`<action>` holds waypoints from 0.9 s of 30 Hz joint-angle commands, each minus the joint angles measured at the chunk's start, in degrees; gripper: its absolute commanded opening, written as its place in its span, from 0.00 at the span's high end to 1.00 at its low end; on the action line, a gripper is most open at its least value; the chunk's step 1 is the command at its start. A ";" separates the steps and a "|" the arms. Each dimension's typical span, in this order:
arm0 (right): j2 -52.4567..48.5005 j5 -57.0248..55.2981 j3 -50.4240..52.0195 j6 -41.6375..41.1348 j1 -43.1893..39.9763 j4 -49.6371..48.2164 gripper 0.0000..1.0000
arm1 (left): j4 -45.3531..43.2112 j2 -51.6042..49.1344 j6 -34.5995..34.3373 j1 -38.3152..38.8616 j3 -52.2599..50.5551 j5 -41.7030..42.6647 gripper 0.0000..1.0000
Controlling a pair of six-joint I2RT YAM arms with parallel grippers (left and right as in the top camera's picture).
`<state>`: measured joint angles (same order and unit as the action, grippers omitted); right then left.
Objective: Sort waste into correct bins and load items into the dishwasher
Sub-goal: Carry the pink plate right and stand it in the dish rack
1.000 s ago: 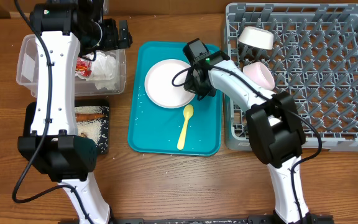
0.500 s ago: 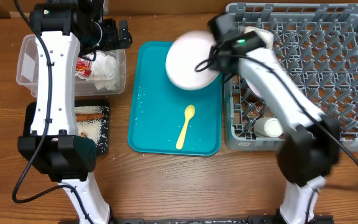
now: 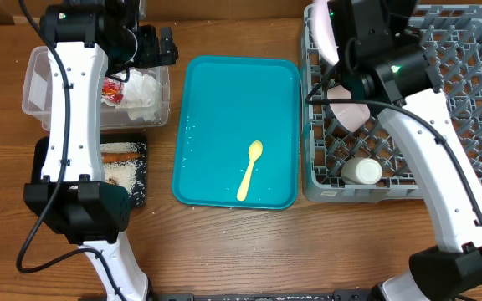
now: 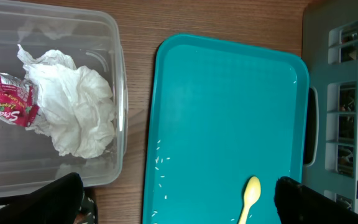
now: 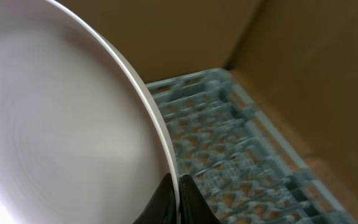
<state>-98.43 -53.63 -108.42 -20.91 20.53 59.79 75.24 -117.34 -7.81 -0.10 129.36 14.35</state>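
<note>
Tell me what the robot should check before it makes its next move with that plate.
1. Grip secure: the right gripper is shut on the rim of the white plate. Ok.
2. Plate over the dish rack, not the teal tray. Ok.
3. Free slot under the plate: a bowl sits close by and the arm hides the spot. Cannot tell.
4. Other arm clear: the left gripper hangs open near the clear tub, far from the rack. Ok.
5. Tray emptied: the yellow spoon and rice grains lie on it. Not ok.
</note>
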 commanded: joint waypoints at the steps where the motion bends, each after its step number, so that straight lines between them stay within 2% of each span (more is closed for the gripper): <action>1: -0.33 -13.68 2.75 -0.04 -2.73 -2.75 0.96 | -0.07 0.24 -0.55 0.07 0.92 0.07 0.00; 6: -2.43 -13.68 6.64 -0.07 -6.58 -3.87 0.96 | -0.07 0.24 -0.55 0.07 0.92 0.07 0.00; 11: -6.08 -18.25 10.25 -0.04 -9.51 -7.21 0.96 | -0.07 0.24 -0.55 0.07 0.92 0.07 0.00; 16: -8.07 -18.29 10.67 -0.07 -11.15 -8.13 0.96 | -0.07 0.24 -0.55 0.07 0.92 0.07 0.00; 27: -12.41 -10.67 10.97 -0.07 -14.56 -6.99 0.96 | -0.07 0.24 -0.55 0.07 0.92 0.07 0.00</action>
<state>-108.97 -66.00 -97.58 -20.73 6.24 52.53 75.24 -117.34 -7.81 -0.10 129.36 14.35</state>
